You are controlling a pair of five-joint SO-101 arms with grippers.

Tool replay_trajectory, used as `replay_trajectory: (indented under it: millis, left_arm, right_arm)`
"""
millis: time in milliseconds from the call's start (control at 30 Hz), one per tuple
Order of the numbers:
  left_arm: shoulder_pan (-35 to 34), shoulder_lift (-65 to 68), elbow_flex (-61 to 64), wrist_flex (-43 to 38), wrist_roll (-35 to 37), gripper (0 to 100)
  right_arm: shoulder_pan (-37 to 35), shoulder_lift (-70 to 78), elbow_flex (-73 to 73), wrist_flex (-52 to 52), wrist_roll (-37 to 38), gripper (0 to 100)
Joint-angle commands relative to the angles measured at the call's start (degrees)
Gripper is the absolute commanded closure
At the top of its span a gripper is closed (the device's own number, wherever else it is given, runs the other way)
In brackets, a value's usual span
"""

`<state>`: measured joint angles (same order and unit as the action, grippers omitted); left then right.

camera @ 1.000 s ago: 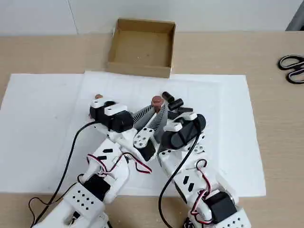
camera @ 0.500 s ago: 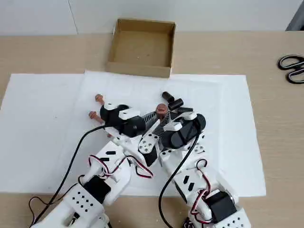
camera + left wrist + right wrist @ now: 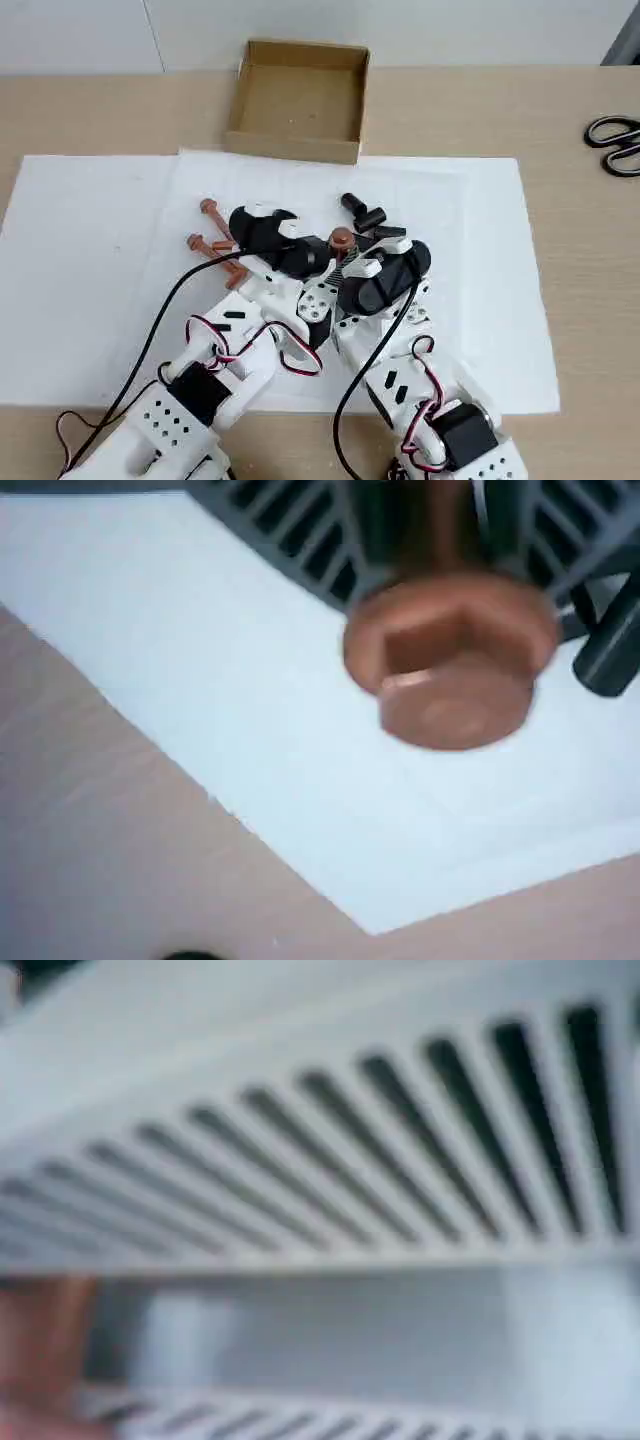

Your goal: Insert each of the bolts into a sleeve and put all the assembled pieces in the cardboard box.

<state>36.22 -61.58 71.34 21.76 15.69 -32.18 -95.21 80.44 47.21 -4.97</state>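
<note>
A brown bolt stands head-up between the two arms at the middle of the white paper. My left gripper is shut on its shaft, ribbed fingers on either side. My right gripper presses in against the same spot from the other side. In the right wrist view a ribbed grey surface is very close, with a brown bit at the edge. Four black sleeves lie just beyond the grippers. Three loose bolts lie on the paper beside the left arm. The cardboard box stands open at the back.
White paper covers most of the wooden table. Scissors lie at the far right edge. Both arms' cables hang near the front edge.
My left arm has swung right toward the right gripper, carrying the bolt a little right and uncovering the loose bolts on the paper. The right arm has kept still.
</note>
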Motion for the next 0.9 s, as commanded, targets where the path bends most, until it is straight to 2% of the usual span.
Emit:
replay_trajectory:
  millis: [0,133,300,367,733,867]
  left_arm:
    - [0.09,0.18,-2.24,3.6,-1.05,99]
    - [-0.09,0.18,-3.12,4.75,-1.05,98]
    - [-0.62,0.18,-3.74,5.45,-0.79,82]
    - [-0.7,0.18,-3.74,5.54,-0.79,78]
    - [-2.99,-0.18,-4.0,6.86,-0.79,78]
    - [-4.4,-0.18,-7.16,13.8,-0.88,78]
  right_arm:
    - [-0.04,-1.01,-3.96,0.22,-0.35,99.5]
    - [-0.04,-1.01,-3.96,0.31,-0.35,99.5]
    - [-0.04,-1.01,-3.87,0.4,-0.35,99.5]
    - [-0.04,-1.01,-3.87,0.4,-0.35,99.5]
    - [-0.04,-1.01,-3.78,0.4,-0.35,99.5]
    - [0.22,-1.01,-3.78,0.4,-0.35,99.5]
